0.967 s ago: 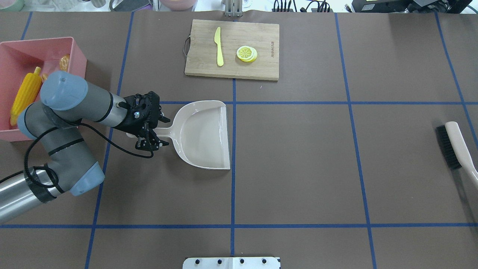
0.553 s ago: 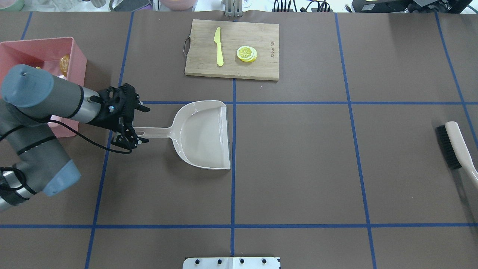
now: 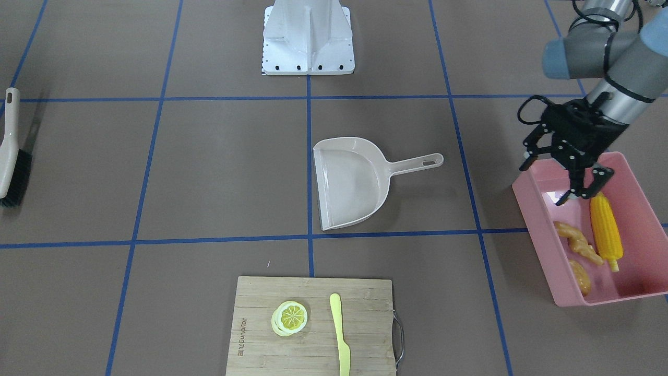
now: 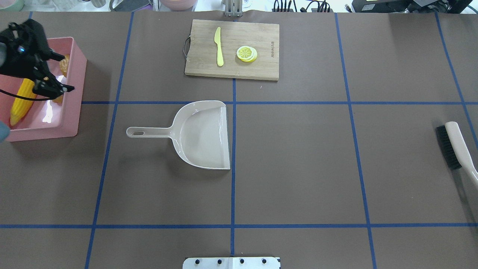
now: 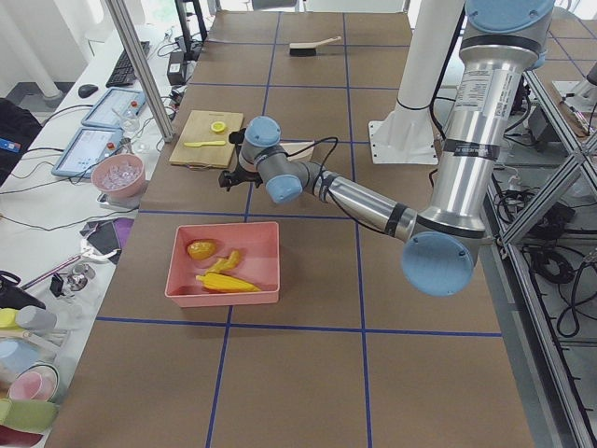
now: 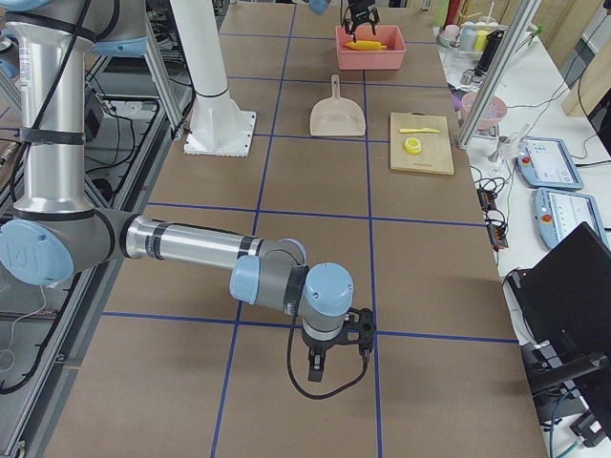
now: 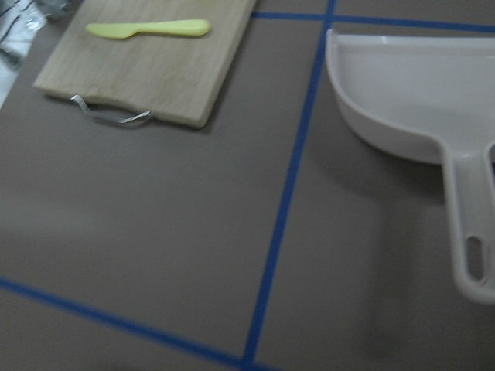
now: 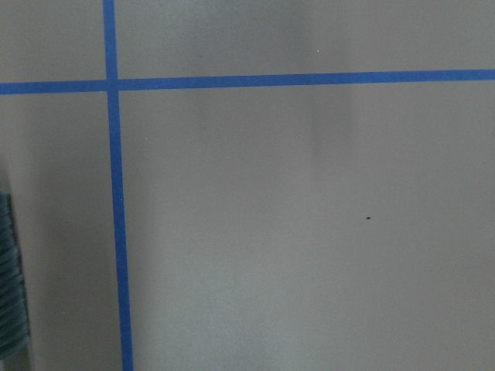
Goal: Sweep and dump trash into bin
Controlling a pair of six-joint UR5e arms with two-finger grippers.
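Note:
The pink bin (image 3: 536,241) stands at the table's left end. In it lie the trash pieces: a yellow corn cob (image 3: 605,230), a tan ginger root (image 3: 576,243) and a rounded yellow-orange piece (image 3: 580,277). Seen from overhead, the corn cob (image 4: 22,99) and rounded piece (image 4: 64,63) show in the bin (image 4: 71,112), partly behind my arm. My left gripper (image 4: 68,73) hangs open above the bin's right side with nothing in it (image 3: 543,184). The right gripper (image 6: 320,358) shows only in the exterior right view, well above bare table. It is open.
An empty beige dustpan (image 4: 203,134) lies mid-table, its handle pointing toward the bin. A brush (image 4: 457,145) lies at the right edge. At the far side a wooden cutting board (image 4: 231,48) carries a yellow knife (image 4: 219,46) and lemon slices (image 4: 246,53).
My left arm has pulled away from the dustpan handle, swinging left and toward the far side until its open gripper is over the bin. The dustpan has stayed where it was.

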